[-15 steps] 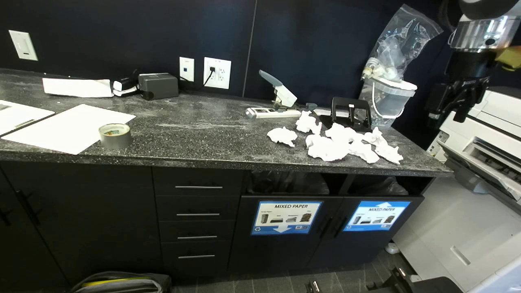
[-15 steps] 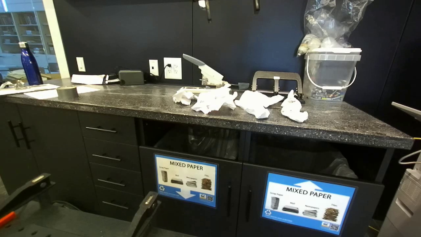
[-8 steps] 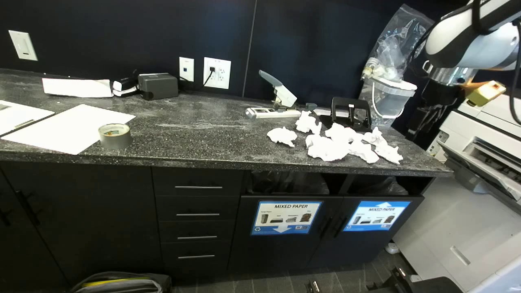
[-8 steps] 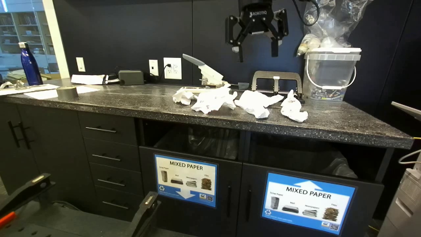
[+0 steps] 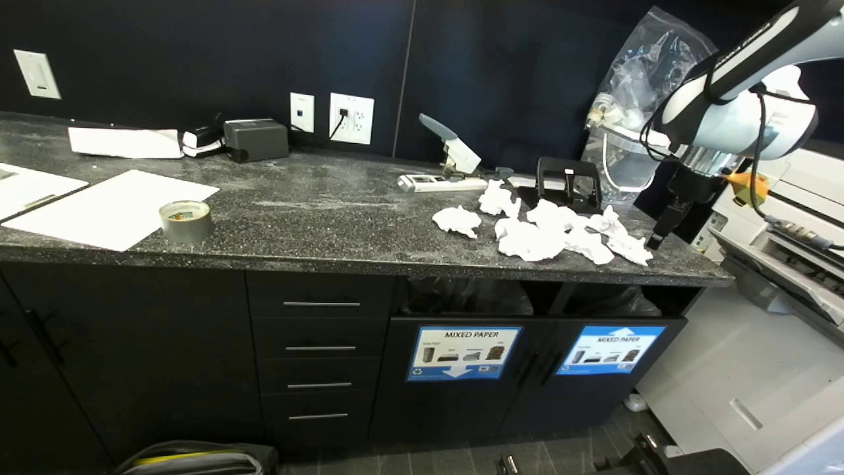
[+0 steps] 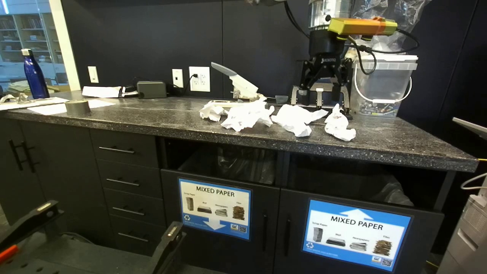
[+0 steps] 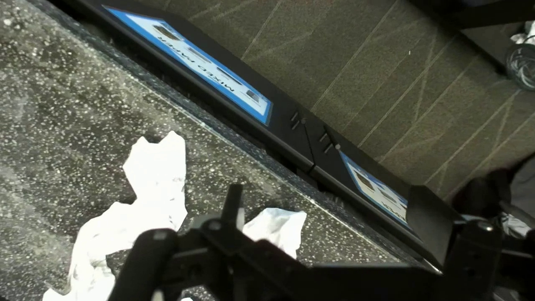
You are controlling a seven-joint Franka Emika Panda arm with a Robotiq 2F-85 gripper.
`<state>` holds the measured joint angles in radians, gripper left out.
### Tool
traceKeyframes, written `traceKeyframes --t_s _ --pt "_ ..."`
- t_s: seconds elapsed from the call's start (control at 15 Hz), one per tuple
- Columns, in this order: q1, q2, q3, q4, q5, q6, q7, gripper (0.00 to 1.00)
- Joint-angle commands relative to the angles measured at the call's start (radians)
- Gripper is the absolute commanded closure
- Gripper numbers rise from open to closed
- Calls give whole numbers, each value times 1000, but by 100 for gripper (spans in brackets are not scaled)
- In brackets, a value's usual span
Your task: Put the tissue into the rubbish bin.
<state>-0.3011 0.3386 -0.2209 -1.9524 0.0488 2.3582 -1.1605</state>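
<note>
Hovering with the gripper [image 6: 320, 99] low over the speckled counter [image 5: 316, 231], pointing down, holding the fingers [image 6: 336, 93] well apart from each other. Seeing the tissues [image 6: 338, 125] lying crumpled on the counter near the white machine [image 5: 732, 369] in both exterior views, bunching loosely toward the front edge. Hanging right by the endmost tissue [image 5: 630, 247] in an exterior view; not making contact clear from these angles. In the wrist view, getting one tissue [image 7: 154, 179] mostly in plain sight and another partly hiding behind the gripper. Finding the rubbish bin [image 6: 423, 232] under the counter, bearing the blue sign [image 6: 357, 234] with the arrow pointing up. Seeing the twin compartment [image 6: 262, 201] right beside, wearing the mostly white sign [image 6: 215, 208]. Noting a hole punch [image 5: 570, 181], a stapler [image 5: 461, 157] with its arm raised and a clear tub [image 6: 382, 82] standing behind the tissues. Also noting a tape roll [image 5: 186, 227] and paper sheets [image 5: 125, 204] lying well apart from the tissues, plus a blue bottle [image 6: 35, 78] standing upright farther along in an exterior view.
</note>
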Motion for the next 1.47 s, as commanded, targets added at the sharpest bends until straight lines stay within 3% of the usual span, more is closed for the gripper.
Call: traceKeyframes --t_s 0.0,0.73,1.4 --pt "-61 116 46 180 5 -41 -64 0" --pt "-188 381 127 524 31 -171 -146 0" --pt "-220 564 165 785 28 -264 -166 0"
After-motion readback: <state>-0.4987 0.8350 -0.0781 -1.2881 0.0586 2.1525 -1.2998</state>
